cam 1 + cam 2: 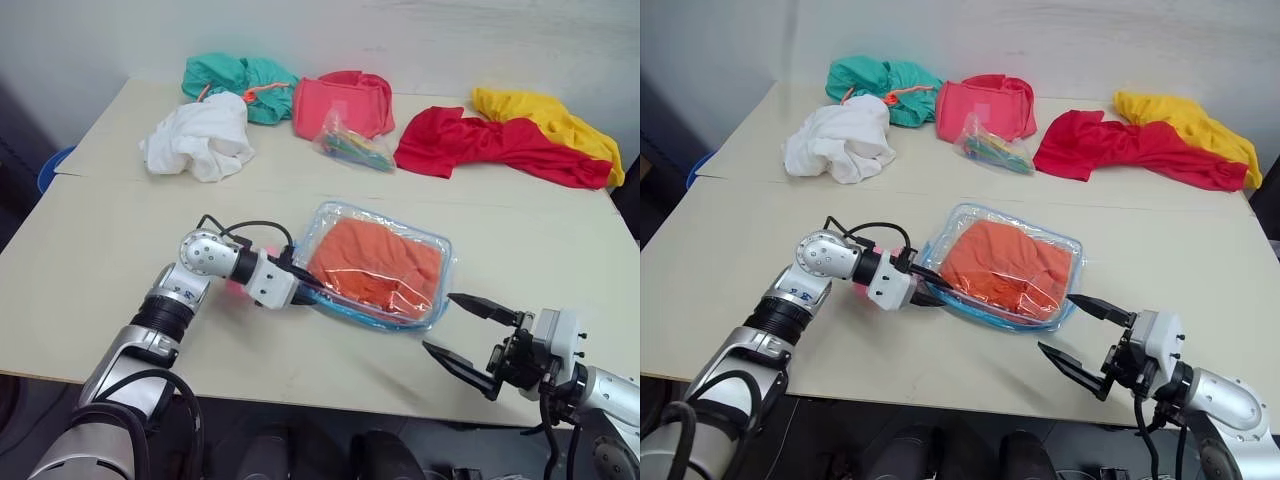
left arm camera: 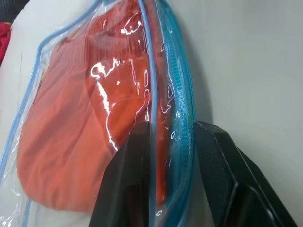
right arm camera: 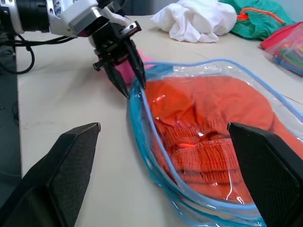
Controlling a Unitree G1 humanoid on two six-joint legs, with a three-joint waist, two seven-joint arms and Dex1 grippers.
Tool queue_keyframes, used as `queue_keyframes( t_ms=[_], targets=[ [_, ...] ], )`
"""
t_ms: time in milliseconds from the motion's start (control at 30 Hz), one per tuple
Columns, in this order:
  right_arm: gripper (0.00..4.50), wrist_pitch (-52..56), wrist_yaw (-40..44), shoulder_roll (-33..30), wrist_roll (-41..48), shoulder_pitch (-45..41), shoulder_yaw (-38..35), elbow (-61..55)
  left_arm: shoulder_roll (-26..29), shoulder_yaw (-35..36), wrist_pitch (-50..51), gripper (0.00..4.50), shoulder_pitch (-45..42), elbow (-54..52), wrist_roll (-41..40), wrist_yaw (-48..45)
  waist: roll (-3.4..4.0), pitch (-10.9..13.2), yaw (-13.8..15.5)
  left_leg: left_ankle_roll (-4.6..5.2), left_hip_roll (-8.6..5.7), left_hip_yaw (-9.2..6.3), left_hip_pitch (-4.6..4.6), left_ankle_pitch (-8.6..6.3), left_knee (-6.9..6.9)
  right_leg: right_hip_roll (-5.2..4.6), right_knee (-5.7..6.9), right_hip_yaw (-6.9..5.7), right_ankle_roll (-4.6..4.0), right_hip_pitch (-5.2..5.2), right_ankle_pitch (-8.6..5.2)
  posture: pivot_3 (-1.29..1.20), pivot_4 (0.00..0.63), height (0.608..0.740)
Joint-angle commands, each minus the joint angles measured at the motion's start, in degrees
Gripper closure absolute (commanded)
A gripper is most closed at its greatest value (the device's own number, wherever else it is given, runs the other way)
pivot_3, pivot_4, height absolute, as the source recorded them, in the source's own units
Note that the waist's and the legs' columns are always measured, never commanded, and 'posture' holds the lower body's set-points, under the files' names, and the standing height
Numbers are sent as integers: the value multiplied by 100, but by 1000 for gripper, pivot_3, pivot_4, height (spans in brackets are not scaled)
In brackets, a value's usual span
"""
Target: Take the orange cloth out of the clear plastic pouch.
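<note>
My left gripper [image 3: 127, 75] pinched the clear plastic pouch [image 1: 437, 246] rim; my right gripper [image 1: 1080, 335], jaws wide, waited beside it. The slick edge could slip, trapping the orange cloth [image 1: 375, 265].

A pale cream desk [image 1: 90, 250] with a seam across its top stands against a plain light wall [image 1: 400, 40]. Dark floor shows beside its far-left corner, where a blue object [image 1: 52, 165] sits.

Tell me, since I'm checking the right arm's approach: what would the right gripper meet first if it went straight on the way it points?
Probably the clear plastic pouch, at its near open edge, with the orange cloth just behind it. The right gripper is open, apart from it.
</note>
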Motion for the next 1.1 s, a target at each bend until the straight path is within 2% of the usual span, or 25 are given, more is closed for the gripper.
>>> queue_keyframes(
  t_ms=[33,233,533,600,733,933,1067,1100],
  targets=[
    [0,-3,16,21,115,57,-18,-228,138,-20,-106,2991,-18,-211,-26,-55,0,0,-6,0,0,0,0,0,0,1,0,0,0,0,0,0,150,740],
    [0,-32,88,-17,54,146,19,-258,157,-41,109,2991,130,-654,-405,-295,0,0,-3,0,0,0,0,0,0,-1,0,4,0,1,0,0,150,740],
    [0,-68,178,-37,-31,99,35,-164,138,-76,-203,2991,-27,-252,359,396,0,0,1,0,0,0,1,0,0,0,2,17,0,0,0,0,150,740],
    [0,-86,211,-45,-53,93,23,-147,139,-117,-260,3372,-29,-264,378,405,0,0,0,0,0,0,1,0,1,0,2,17,0,0,0,0,150,740],
    [0,-116,275,-54,-96,102,9,-122,172,-111,-80,4414,-2,-315,228,288,0,0,-2,1,0,0,1,0,1,0,3,16,0,0,0,0,150,740],
    [0,-148,380,-49,-147,87,32,-110,179,-71,-27,4463,-38,-325,242,334,0,0,-3,0,0,0,1,0,1,0,4,17,0,0,0,0,150,740],
    [0,-138,418,-53,-167,95,25,-109,103,73,764,4463,133,-741,-729,-250,0,0,-3,0,0,0,0,0,1,0,4,17,0,0,0,0,150,740],
    [0,-137,425,-51,-172,106,18,-109,172,67,864,4286,181,-832,-853,-427,0,0,-5,0,0,-1,0,0,2,-1,5,21,0,0,0,0,150,740]
  ],
)
